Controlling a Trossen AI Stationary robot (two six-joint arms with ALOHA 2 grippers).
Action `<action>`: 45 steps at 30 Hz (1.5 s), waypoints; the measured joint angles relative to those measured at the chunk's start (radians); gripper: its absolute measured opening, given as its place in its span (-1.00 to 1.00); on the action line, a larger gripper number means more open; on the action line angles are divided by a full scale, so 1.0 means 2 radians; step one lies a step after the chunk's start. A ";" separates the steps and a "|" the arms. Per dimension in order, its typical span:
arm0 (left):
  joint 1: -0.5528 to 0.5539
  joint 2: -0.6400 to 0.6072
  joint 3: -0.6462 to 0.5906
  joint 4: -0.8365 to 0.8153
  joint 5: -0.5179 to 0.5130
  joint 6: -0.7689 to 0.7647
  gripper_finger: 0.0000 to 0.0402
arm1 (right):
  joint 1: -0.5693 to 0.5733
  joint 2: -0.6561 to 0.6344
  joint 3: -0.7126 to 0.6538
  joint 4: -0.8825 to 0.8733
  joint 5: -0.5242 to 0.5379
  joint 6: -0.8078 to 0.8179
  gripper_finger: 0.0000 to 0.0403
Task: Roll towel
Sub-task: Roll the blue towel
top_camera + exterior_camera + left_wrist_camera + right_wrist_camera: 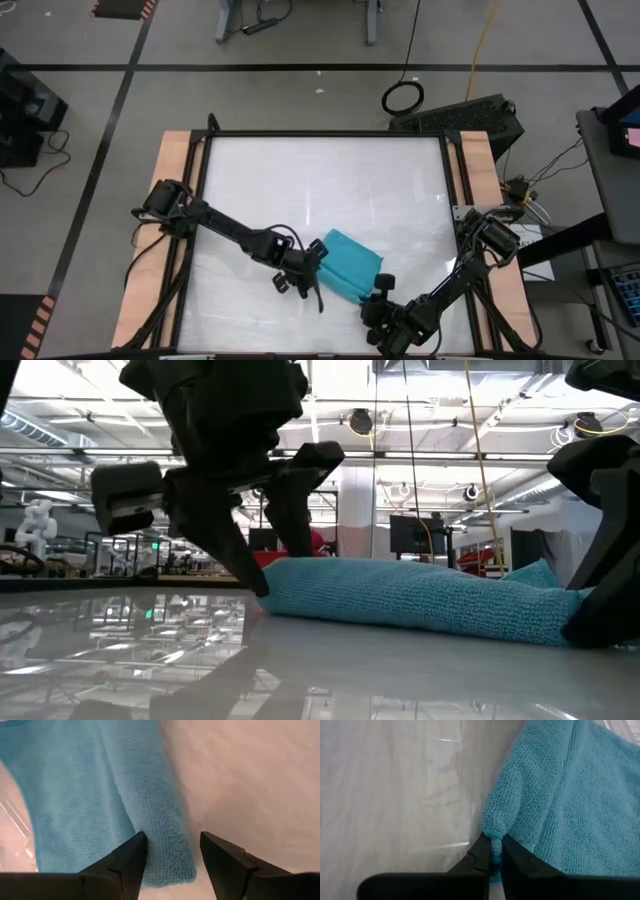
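Observation:
The turquoise towel [350, 265] lies on the white tabletop [300, 180] near the front, with one long edge folded over into a thick ridge [160, 820]. My left gripper [170, 845] is open at the towel's left end. Its fingers point down and stand on either side of the end of the ridge [275, 575]. My right gripper [492, 847] is at the towel's right end [378, 285] and is shut on the cloth's edge. My left gripper stands astride the end of the folded ridge [167, 855], one fingertip [137, 842] over the flat cloth and the other [210, 842] over bare table; whether either touches the towel, I cannot tell. My right gripper pinches a small bunched piece of the towel's edge [492, 832] between its two fingers, at the towel's right end. The fingers come down at a slant from the table's near right. The rest of the towel lies on the table.
Wooden side rails [175, 200] and a dark frame border the tabletop. Bare white surface [320, 190] stretches behind and to the left of the towel. Both arm bases stand at the table's sides [165, 200], [490, 235].

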 joint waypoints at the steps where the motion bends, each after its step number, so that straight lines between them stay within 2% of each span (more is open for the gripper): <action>1: -0.001 0.002 0.000 0.000 -0.003 0.005 -0.03 | 0.000 0.000 0.000 0.001 0.000 0.000 -0.92; 8: 0.000 0.028 0.002 0.002 0.008 0.039 -0.03 | 0.000 0.000 0.000 0.004 -0.003 0.010 -0.91; 14: 0.012 0.041 0.002 0.014 0.015 0.038 -0.09 | 0.000 0.000 0.000 0.004 -0.003 0.025 -0.91; 17: 0.028 0.041 0.001 0.020 0.053 0.027 -0.30 | 0.000 -0.003 0.000 0.008 -0.003 0.027 -0.91; 22: 0.063 0.043 0.004 0.025 0.146 -0.022 -0.86 | 0.000 -0.014 -0.002 0.019 -0.009 0.032 -0.91; 23: 0.069 0.043 0.004 0.025 0.165 -0.034 -0.91 | -0.001 -0.018 -0.002 0.019 -0.012 0.036 -0.91; 30: 0.113 0.046 0.003 0.015 0.340 -0.146 -0.92 | 0.002 -0.039 -0.002 0.041 -0.033 0.084 -0.91; 33: 0.119 0.046 0.003 0.010 0.397 -0.176 -0.93 | 0.002 -0.044 -0.002 0.044 -0.046 0.118 -0.91; 38: 0.111 0.046 0.003 0.015 0.410 -0.225 -0.93 | 0.001 -0.045 -0.001 0.053 -0.067 0.180 -0.91; 45: 0.101 0.053 0.003 0.014 0.412 -0.308 -0.93 | -0.014 -0.048 -0.001 0.060 -0.110 0.198 -0.91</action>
